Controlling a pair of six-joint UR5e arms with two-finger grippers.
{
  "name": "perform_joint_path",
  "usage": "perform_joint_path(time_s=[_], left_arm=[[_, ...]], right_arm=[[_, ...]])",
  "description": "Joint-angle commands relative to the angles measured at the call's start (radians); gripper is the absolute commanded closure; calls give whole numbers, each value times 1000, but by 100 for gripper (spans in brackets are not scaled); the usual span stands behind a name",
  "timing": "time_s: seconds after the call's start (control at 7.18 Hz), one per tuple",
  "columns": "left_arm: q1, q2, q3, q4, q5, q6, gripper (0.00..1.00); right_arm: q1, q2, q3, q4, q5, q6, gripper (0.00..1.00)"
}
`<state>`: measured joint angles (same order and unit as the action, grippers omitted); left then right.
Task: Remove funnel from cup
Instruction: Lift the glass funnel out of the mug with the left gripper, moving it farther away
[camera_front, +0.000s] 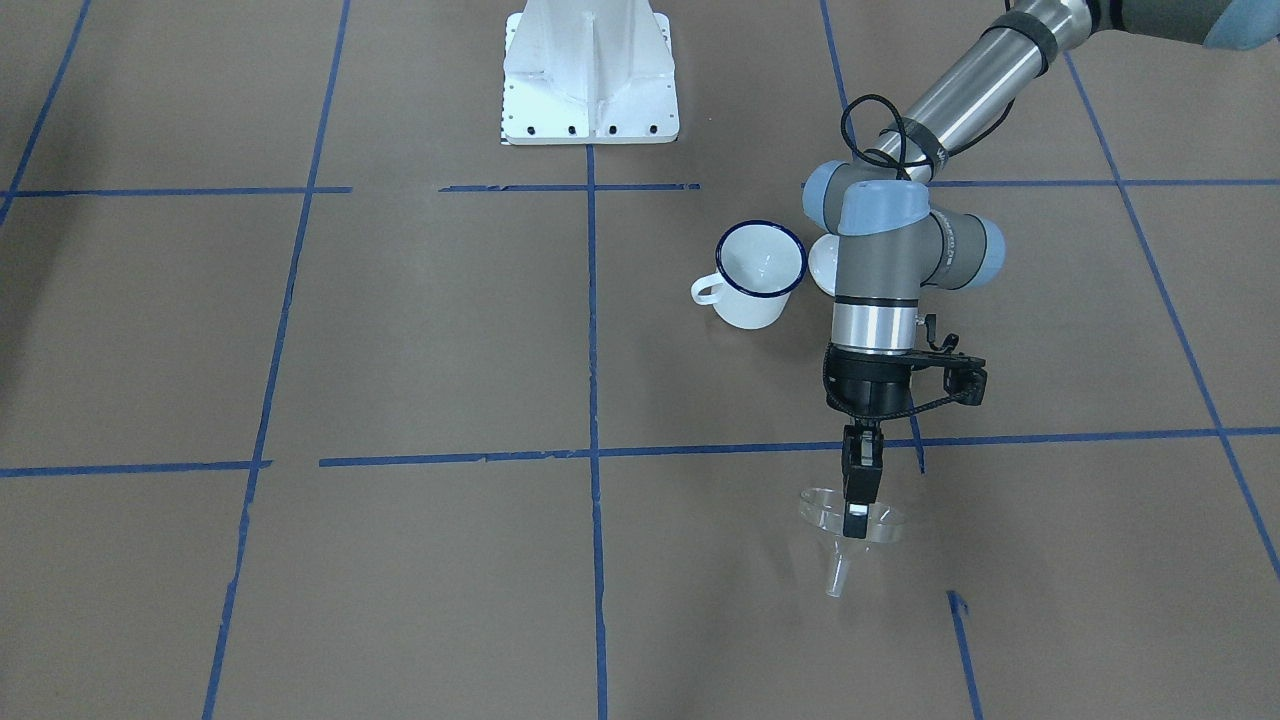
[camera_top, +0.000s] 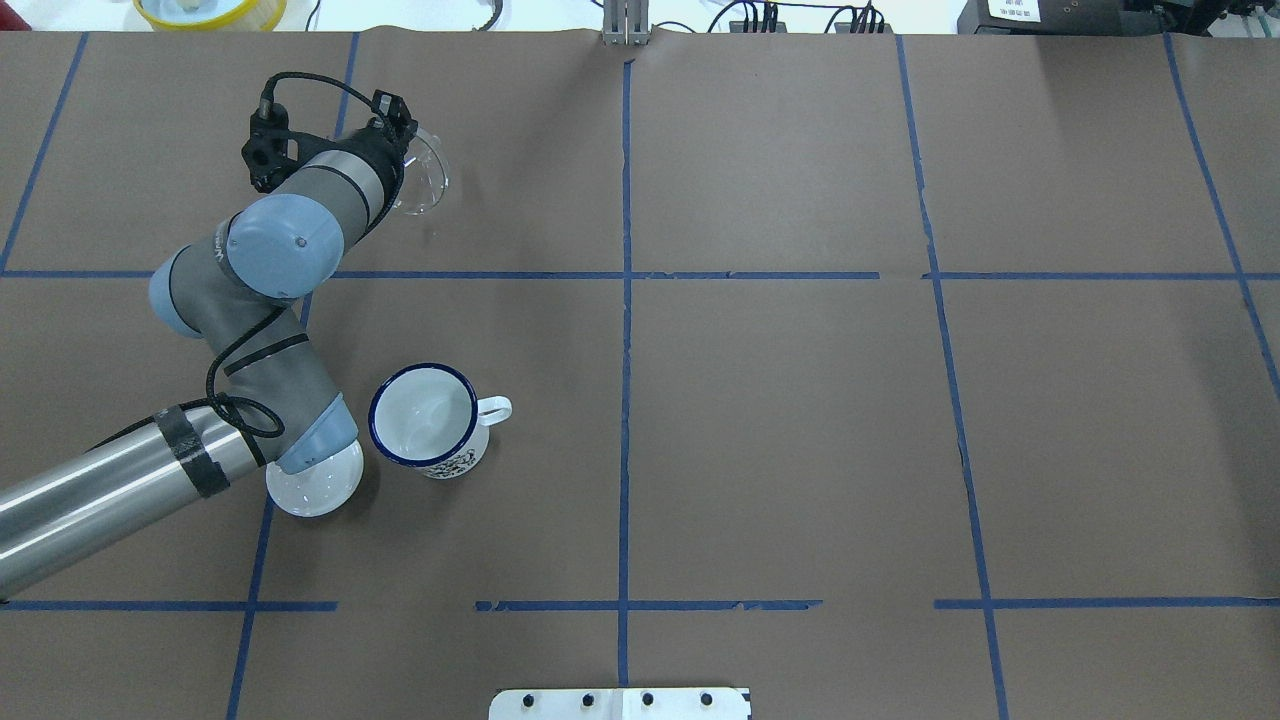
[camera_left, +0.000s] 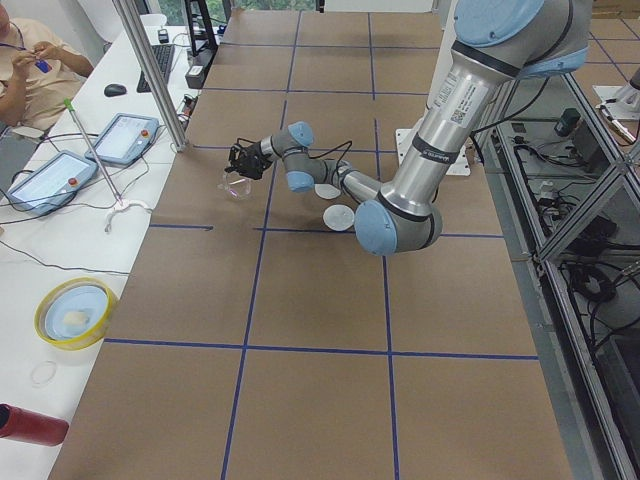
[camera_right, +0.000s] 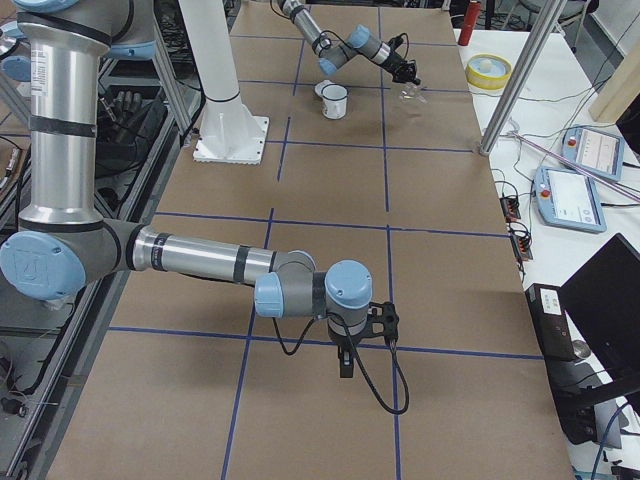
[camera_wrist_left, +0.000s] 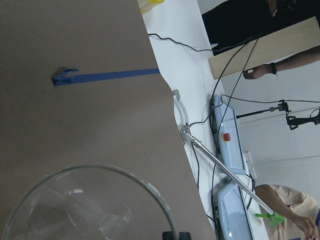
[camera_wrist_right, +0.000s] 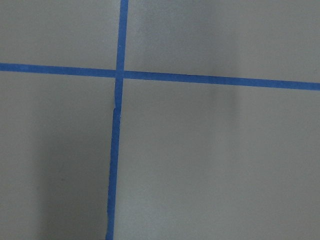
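Note:
The clear funnel (camera_front: 832, 522) is out of the cup and hangs from my left gripper (camera_front: 857, 520), which is shut on its rim, spout pointing down just above the table near the operators' side. It also shows in the overhead view (camera_top: 428, 180) and fills the bottom of the left wrist view (camera_wrist_left: 85, 205). The white cup (camera_front: 757, 275) with the dark blue rim stands upright and empty by my left arm's elbow (camera_top: 428, 415). My right gripper (camera_right: 345, 365) shows only in the exterior right view, low over bare table; I cannot tell if it is open or shut.
A round white lid (camera_top: 313, 485) lies next to the cup, partly under my left arm. The white robot base (camera_front: 590, 75) is at the table's edge. Blue tape lines (camera_wrist_right: 119, 125) cross the brown table. Operators' tablets (camera_left: 120, 140) and a yellow bowl (camera_left: 75, 310) lie beyond the far edge.

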<state>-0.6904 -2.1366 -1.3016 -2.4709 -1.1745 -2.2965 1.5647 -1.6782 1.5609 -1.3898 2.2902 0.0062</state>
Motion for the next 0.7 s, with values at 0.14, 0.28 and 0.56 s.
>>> perform_joint_path(time_s=[0.14, 0.28, 0.56], left_arm=[[6, 1, 35, -5, 3, 5, 72], [6, 1, 33, -5, 1, 17, 54], [-3, 7, 1, -5, -11, 119, 0]], right_arm=[[0, 0, -1, 0, 0, 0, 0], [0, 0, 1, 0, 0, 0, 0], [0, 0, -1, 0, 0, 0, 0]])
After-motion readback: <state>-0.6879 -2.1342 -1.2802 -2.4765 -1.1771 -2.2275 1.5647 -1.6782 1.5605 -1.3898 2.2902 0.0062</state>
